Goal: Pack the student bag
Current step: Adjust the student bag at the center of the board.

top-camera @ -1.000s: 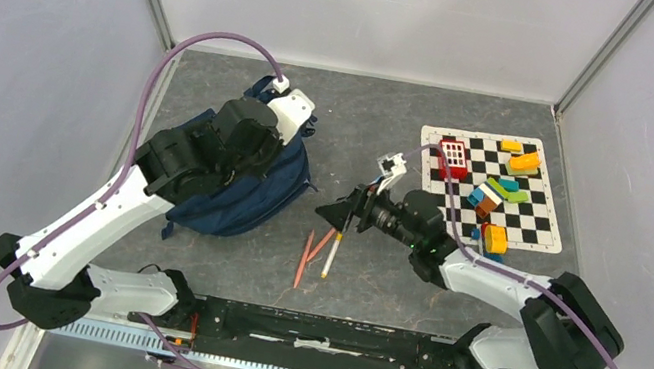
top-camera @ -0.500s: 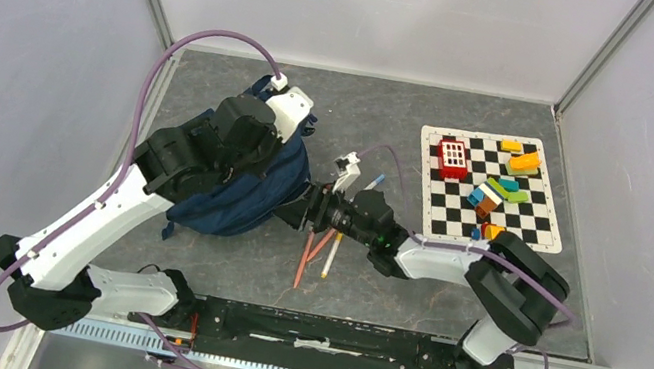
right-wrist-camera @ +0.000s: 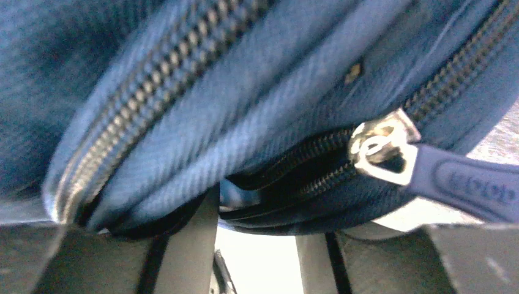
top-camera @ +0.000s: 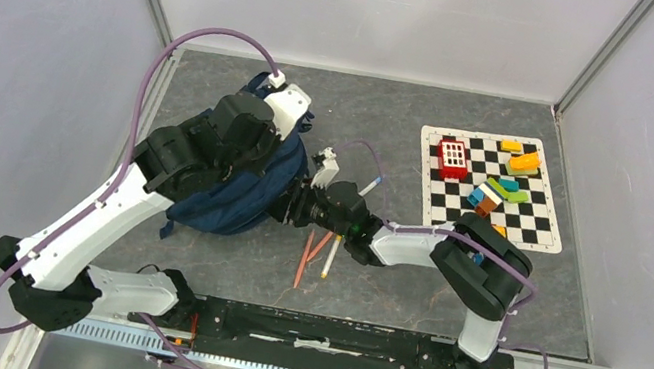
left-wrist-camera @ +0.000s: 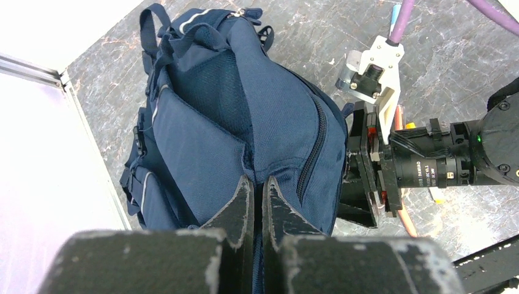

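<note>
The left end effector (left-wrist-camera: 257, 185) is pressed together, its two dark fingers side by side with only a thin slit between them. The tips rest on the top of the student bag (left-wrist-camera: 275, 110), at a fold of the navy fabric beside a zip. Whether some fabric is caught between the tips, I cannot tell.

The student bag (top-camera: 239, 202) lies on the left part of the grey worktop (top-camera: 385, 291), partly covered by the left arm in the top view.

The right end effector (top-camera: 291, 207) is at the right side of the bag, low and pointing toward it. In its own wrist view the fingers (right-wrist-camera: 183, 245) are spread, with a bright gap between them, and the bag's edge (right-wrist-camera: 245, 92) lies right against them and fills most of the picture. Two zip lines run across the fabric there. A silver zip slider (right-wrist-camera: 382, 150) with a blue pull tab (right-wrist-camera: 471, 184) is at the right.

Just beside the bag, under the right arm, some pencils (top-camera: 317, 249) lie on the worktop. Well apart, at the right, there is a chequered mat (top-camera: 538, 232) with coloured blocks (top-camera: 505, 191) on it.
</note>
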Controlling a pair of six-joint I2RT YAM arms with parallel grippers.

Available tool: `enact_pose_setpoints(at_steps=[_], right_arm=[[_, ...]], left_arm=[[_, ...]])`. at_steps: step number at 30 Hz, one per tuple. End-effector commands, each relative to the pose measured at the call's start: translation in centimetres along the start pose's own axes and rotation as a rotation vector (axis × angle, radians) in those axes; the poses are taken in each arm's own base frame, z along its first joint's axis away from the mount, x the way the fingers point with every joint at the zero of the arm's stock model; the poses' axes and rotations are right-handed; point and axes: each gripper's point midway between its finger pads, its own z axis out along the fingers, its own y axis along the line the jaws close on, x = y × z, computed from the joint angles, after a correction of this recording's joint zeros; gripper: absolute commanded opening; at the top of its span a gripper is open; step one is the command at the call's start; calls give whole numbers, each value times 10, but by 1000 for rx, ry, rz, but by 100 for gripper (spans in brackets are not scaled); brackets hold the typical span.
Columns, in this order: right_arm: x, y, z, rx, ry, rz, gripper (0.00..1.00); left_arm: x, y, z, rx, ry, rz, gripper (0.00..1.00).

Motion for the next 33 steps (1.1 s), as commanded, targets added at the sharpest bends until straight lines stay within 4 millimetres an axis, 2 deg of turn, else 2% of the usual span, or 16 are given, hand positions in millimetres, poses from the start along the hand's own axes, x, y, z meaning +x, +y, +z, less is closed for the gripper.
enact_pose_setpoints(at_steps=[1, 4, 6, 8, 12, 16, 18, 20, 23, 29, 31, 33], right_arm=[[-39, 21, 14, -55, -140, -43, 42], [-67, 21, 14, -19, -193, -145, 12], [-92, 23, 10, 5, -228, -216, 0], [-125, 31, 3, 38, -267, -311, 0], [-195, 40, -14, 166, -323, -537, 0], [-262, 52, -44, 249, -394, -686, 0], [-292, 60, -57, 288, -416, -759, 0], [-321, 78, -65, 302, -435, -843, 0], [-339, 100, -64, 279, -419, -958, 0], [-356, 117, -69, 275, -438, -1063, 0], [-359, 123, -72, 266, -447, -1081, 0], [-353, 128, -70, 232, -431, -1102, 0]], left_arm=[[-79, 26, -38, -44, -315, -135, 2], [-82, 27, -41, -37, -329, -149, 2], [-89, 29, -42, -27, -341, -171, 2], [-100, 30, -44, -4, -365, -193, 2], [-136, 34, -48, 40, -453, -226, 2], [-174, 40, -56, 79, -563, -248, 2], [-186, 43, -60, 86, -610, -265, 2], [-192, 48, -65, 82, -655, -285, 2], [-191, 57, -71, 75, -717, -378, 2], [-173, 70, -80, 63, -769, -500, 2], [-162, 69, -75, 63, -727, -524, 2], [-143, 71, -68, 30, -680, -560, 2]])
